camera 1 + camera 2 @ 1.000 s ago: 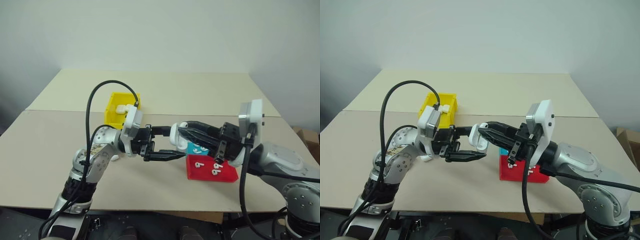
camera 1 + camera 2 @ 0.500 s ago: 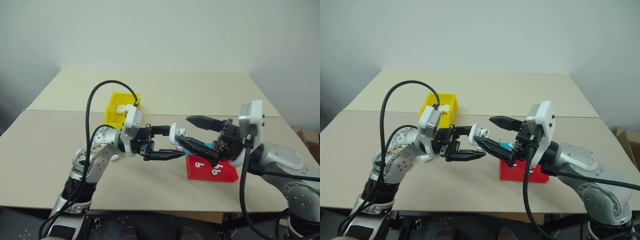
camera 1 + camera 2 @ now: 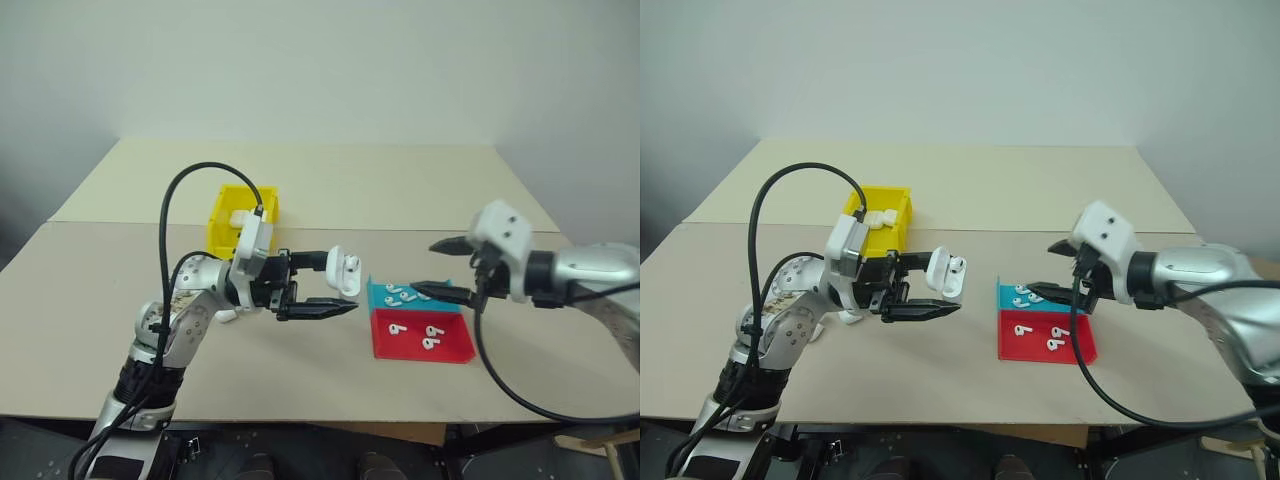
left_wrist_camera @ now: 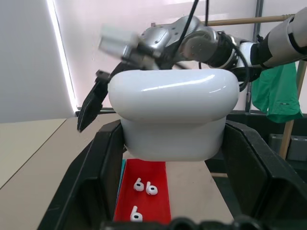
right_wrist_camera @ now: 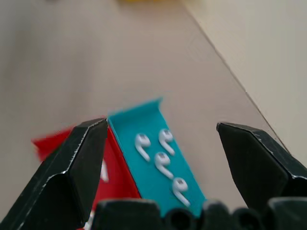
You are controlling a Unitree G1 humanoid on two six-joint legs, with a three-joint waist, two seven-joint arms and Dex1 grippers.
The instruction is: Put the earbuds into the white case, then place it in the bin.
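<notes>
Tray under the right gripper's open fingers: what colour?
Teal tray, holding four white earbuds; clearest in the right wrist view.

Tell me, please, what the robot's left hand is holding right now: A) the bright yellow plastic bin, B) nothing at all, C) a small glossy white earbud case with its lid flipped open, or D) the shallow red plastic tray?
C: the left hand is shut on the small glossy white earbud case, whose lid stands open, held above the table beside the trays.
</notes>
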